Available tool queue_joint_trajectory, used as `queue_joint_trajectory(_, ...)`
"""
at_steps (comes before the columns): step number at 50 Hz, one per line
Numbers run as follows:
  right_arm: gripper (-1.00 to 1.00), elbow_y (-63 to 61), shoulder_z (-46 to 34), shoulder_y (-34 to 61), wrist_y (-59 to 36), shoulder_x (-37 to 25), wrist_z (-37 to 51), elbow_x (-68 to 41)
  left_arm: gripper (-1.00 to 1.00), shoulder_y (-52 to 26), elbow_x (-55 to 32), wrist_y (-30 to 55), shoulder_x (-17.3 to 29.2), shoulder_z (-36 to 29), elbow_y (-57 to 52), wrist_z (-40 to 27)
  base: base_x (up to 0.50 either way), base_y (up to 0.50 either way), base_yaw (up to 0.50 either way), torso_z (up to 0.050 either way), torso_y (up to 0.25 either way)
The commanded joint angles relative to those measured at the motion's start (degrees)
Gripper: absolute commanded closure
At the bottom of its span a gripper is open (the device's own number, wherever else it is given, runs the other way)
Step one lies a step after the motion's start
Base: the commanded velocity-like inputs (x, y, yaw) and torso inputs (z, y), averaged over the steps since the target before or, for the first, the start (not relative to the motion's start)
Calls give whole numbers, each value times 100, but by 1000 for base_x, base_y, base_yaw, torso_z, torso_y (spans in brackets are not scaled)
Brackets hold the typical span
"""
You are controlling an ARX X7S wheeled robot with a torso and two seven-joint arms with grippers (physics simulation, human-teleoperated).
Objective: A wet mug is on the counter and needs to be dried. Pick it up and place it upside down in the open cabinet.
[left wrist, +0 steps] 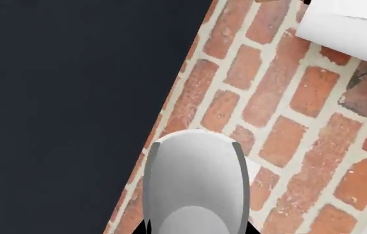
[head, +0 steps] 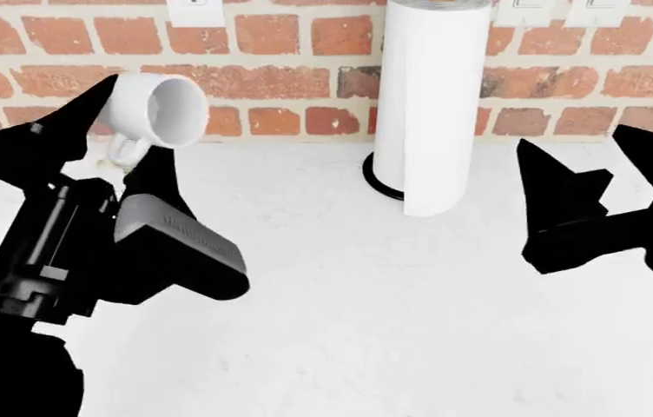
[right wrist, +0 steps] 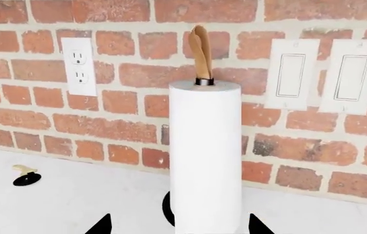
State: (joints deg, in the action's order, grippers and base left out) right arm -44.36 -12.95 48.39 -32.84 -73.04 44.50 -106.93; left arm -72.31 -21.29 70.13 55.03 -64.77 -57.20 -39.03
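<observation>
Mug [head: 162, 109] sits tilted, seemingly clamped between left fingers [head: 93, 109], above counter [head: 419, 304].

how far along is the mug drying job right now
Done: the mug is off the counter, lifted in the left claw in front of the brick wall. In hand: it lies tilted on its side, mouth towards the paper-towel roll, not yet upside down. Left: turning it over and setting it in the cabinet, which no view shows. The right claw is empty.
</observation>
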Motion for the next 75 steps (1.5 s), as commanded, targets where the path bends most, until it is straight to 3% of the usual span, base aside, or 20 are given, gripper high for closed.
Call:
queue_joint_trajectory(1,-100,910,-666,2172,-1368,352,-71,-1501,100,-1964,1983,-106,311,-2748,34,445,0,0,0,0,0)
queue_joint_trajectory(5,-100,1205,-715,2430,-1520,475,-309,-1845,100,-2268,2405,-447,384,-3272,343,651,0,0,0,0,0)
queue_joint_trajectory(11,-100,1574,-909,2957,-2051,607,-598,-2324,100,-3016,3728,-454,261,-4691,537,1063,0,0,0,0,0)
queue_joint_trajectory(20,-100,1996,-1048,3194,-2566,657,-1036,-2517,100,-3773,5550,-399,-20,-6204,748,1174,0,0,0,0,0)
queue_joint_trajectory(29,-100,2445,-1219,3607,-3128,776,-1365,-2820,100,-4216,6634,-490,-117,-7072,892,1465,0,0,0,0,0)
queue_joint_trajectory(57,-100,3545,-1939,4693,-4820,1915,-2358,-2829,100,-3904,9067,-69,-676,-8164,1157,2067,0,0,0,0,0)
queue_joint_trajectory(75,-100,3723,-1993,4839,-5168,2454,-2890,-2649,100,-3608,9856,63,-737,-8192,1350,2124,0,0,0,0,0)
